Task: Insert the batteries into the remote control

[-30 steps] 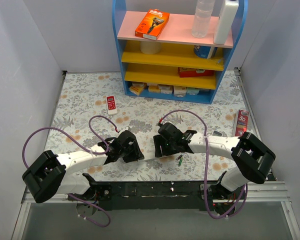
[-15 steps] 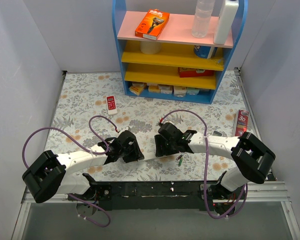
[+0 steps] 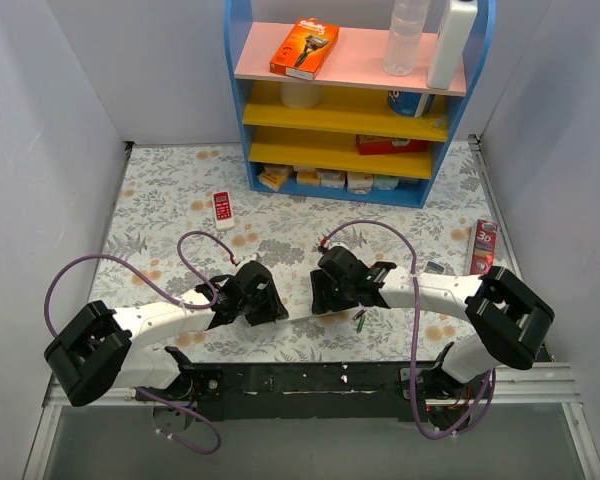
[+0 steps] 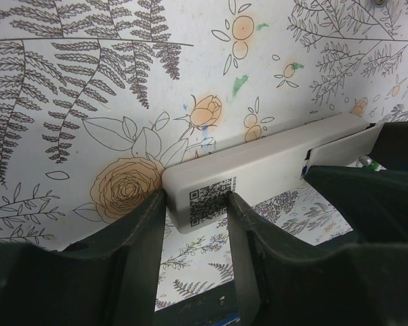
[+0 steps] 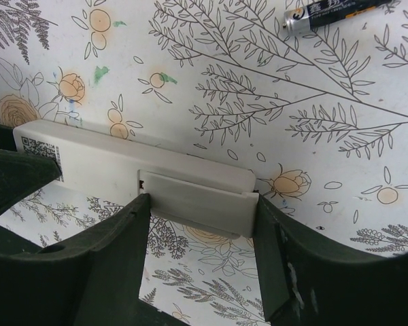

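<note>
Now: remote control [image 4: 258,170] back-up btw both grippers

Slim white remote control sits plain back up over the floral cloth [image 3: 170,210], at 6 o'clock of the table. It has a QR sticker at one end and the battery cover [image 5: 190,197] at the other. Left gripper [image 4: 197,204] clamps the QR end, one finger at the remote's short end, the other at the sticker's inner edge. Right gripper [image 5: 202,207] straddles the cover, one finger at the cover seam, the other at the remote's end; can't tell if it's gripping or just alongside. One dark battery [image 5: 333,12] lies loose at 1 o'clock of the remote in right wrist view, apart from it. Top view: red-and-white remote [image 3: 221,207] at 11 o'clock from left gripper, well apart. Shelf unit [image 3: 234,100] at 12 o'clock w/ boxes & bottles.
</note>
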